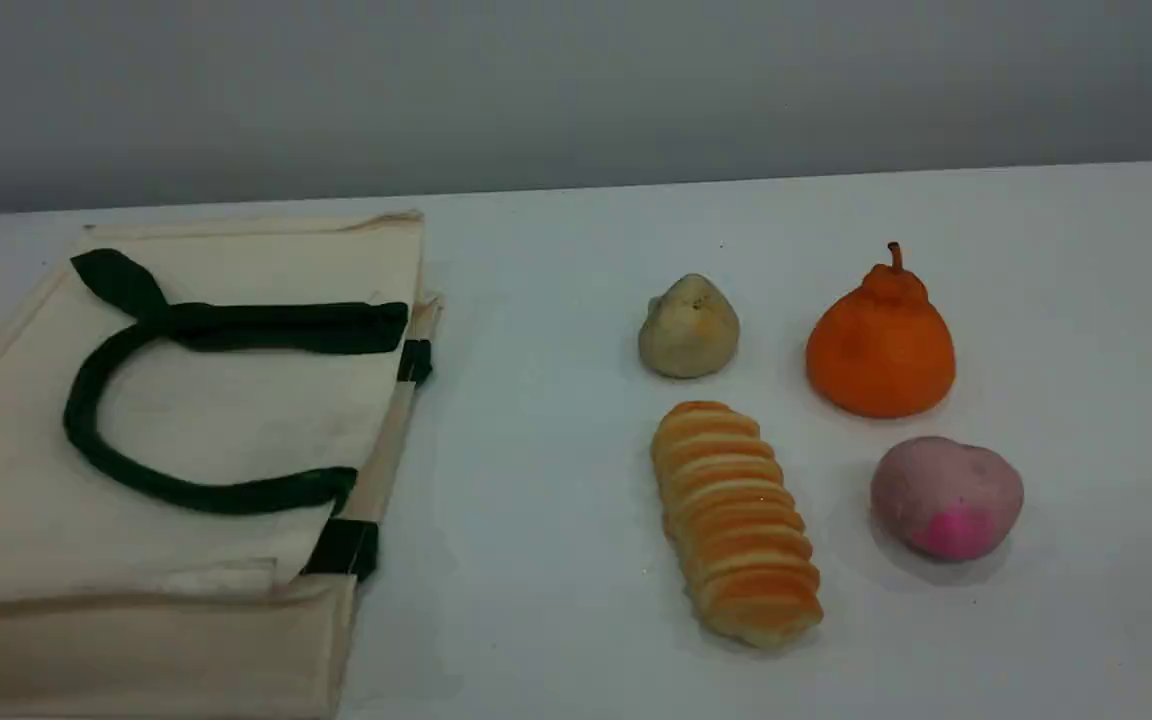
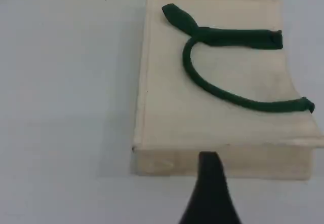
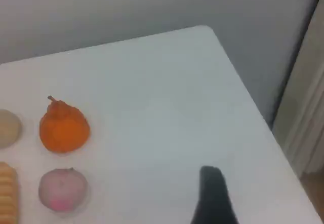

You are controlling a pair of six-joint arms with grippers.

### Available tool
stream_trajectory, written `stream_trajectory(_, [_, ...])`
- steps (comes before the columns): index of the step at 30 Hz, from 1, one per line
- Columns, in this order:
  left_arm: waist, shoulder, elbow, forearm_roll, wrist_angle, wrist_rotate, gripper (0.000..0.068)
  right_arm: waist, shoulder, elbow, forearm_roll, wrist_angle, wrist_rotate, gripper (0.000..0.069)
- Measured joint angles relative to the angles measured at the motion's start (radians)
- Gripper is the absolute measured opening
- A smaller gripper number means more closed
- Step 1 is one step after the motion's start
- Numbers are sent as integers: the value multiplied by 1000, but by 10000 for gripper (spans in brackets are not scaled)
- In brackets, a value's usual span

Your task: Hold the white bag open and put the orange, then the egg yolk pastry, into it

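The white bag [image 1: 236, 420] lies flat at the table's left, its dark green handle [image 1: 86, 400] looped on top. In the left wrist view the bag [image 2: 167, 112] is just beyond my left gripper's one visible fingertip [image 2: 209, 165], which hovers off its near edge with nothing in it. The orange [image 1: 881, 345] stands at the right, and the egg yolk pastry [image 1: 688, 328] sits to its left. In the right wrist view the orange [image 3: 64, 127] and the pastry [image 3: 7, 127] are far left of my right fingertip [image 3: 211, 181]. Neither arm shows in the scene view.
A ribbed orange-striped loaf [image 1: 736, 520] lies in front of the pastry. A pink-mauve lump [image 1: 946, 497] sits in front of the orange. The table's right edge [image 3: 243, 97] drops off close to my right gripper, with bare tabletop between bag and food.
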State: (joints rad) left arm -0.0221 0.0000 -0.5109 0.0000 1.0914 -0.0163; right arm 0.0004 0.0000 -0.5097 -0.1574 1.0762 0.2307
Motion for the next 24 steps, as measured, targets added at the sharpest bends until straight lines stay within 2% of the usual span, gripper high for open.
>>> stream_trajectory(13, [0, 0, 0, -7, -23, 0, 484, 0, 0, 0, 0, 0, -2, 441])
stream_trajectory(20, [0, 47, -12, -7, -25, 0, 484, 0, 0, -6, 57, -29, -113, 441])
stream_trajectory(24, [0, 149, -54, 0, -75, -55, 484, 1, 72, -15, 82, -51, -194, 441])
